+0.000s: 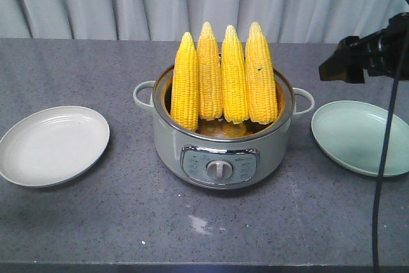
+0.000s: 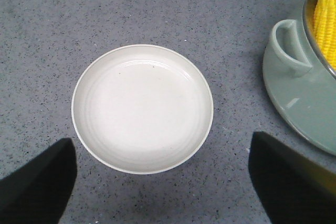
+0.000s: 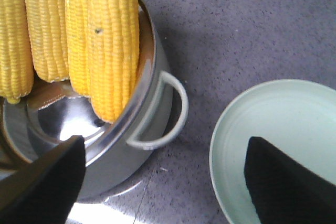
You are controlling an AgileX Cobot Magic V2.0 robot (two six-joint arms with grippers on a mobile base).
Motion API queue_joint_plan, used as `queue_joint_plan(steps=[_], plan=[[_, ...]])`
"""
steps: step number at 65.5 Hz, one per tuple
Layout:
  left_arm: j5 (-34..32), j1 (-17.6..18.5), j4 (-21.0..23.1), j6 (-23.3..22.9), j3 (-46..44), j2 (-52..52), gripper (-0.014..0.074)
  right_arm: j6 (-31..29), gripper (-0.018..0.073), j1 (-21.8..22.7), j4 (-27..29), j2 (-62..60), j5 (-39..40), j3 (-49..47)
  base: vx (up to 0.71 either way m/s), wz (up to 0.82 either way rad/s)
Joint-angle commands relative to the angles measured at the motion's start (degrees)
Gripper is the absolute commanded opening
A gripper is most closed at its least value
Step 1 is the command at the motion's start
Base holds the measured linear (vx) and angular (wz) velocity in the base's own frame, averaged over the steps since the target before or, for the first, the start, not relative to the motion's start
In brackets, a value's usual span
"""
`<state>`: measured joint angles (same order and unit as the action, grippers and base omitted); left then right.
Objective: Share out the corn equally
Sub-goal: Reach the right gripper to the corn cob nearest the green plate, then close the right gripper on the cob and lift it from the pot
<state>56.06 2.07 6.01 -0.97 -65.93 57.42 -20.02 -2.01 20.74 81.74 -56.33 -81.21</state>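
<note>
**Front view.** Four cobs of corn (image 1: 234, 78) upright in an open electric cooker (image 1: 220, 151) at the middle of a grey speckled table (image 1: 128, 222). Blunt ends down in the pot, pointed tips up, side by side in a row, leaning toward the back rim. Long axes near vertical, most of each shaft exposed above the rim. White plate (image 1: 54, 145) left of the cooker and pale green plate (image 1: 361, 135) right of it, both bare and apart from the pot. Dark body of the right arm (image 1: 358, 55) at upper right, above the green plate.

**Left wrist view.** Left gripper (image 2: 161, 142) poised over the white plate, jaws wide apart and holding nothing. Only the left cooker handle (image 2: 289, 45) and a sliver of cob at the right edge of the field.

**Right wrist view.** Right gripper (image 3: 165, 141) likewise spread and empty, placed over the gap between the right cooker handle (image 3: 168, 114) and the green plate. Rightmost cob (image 3: 113, 45) up and to the left of the jaws, just beyond the finger (image 3: 47, 182) on the cooker side.

**Judged stage:** nothing distributed yet, all four cobs in the pot, two per plate as the even split.

**Judged nearer arm:** the right, with the outermost cob close ahead; the left farther off, over its own plate.

**Likely demand of the coming move:** jaws set across the cob's width, square to its upright axis, then a straight lift clear of the rim.

**Risk:** cobs packed close, hence possible dragging or toppling of the neighbour.
</note>
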Motion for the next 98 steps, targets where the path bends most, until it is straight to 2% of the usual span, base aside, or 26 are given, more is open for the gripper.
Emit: queue_joint_plan(steps=[1,16,26,40,59,71,90,98], plan=[[-2.87,-0.02,0.73,-0.25,-1.62,-0.25,0.0618,-2.78,0.0595,-1.30,1.74,2.43,2.17,-6.16,0.00,0.00],[-2.67,-0.02,0.73,-0.25,-1.62,-0.25,0.0610,-2.76,0.0595,-8.63,-2.69,12.17,2.61,-17.74,0.00,0.00],[-2.61,-0.02,0.68,-0.25,-1.62,-0.25,0.0608,-2.06,0.0595,-11.02,-5.03,17.44,3.04,-23.47,0.00,0.00],[-2.61,-0.02,0.68,-0.25,-1.62,-0.25,0.0608,-2.01,0.0595,-11.15,-4.85,22.47,5.14,-26.70,0.00,0.00],[-2.66,-0.02,0.68,-0.25,-1.62,-0.25,0.0608,-2.38,0.0589,-11.15,-1.71,24.98,6.38,-26.80,0.00,0.00],[-2.66,-0.02,0.68,-0.25,-1.62,-0.25,0.0608,-2.38,0.0484,-11.15,-1.70,25.83,6.86,-26.80,0.00,0.00],[-2.83,-0.02,0.68,-0.25,-1.62,-0.25,0.0606,-2.38,0.0193,-11.15,-1.26,25.96,6.99,-26.80,0.00,0.00],[-2.83,-0.02,0.68,-0.25,-1.62,-0.25,0.0606,-2.33,0.0127,-11.15,-0.96,25.55,6.81,-26.80,0.00,0.00]])
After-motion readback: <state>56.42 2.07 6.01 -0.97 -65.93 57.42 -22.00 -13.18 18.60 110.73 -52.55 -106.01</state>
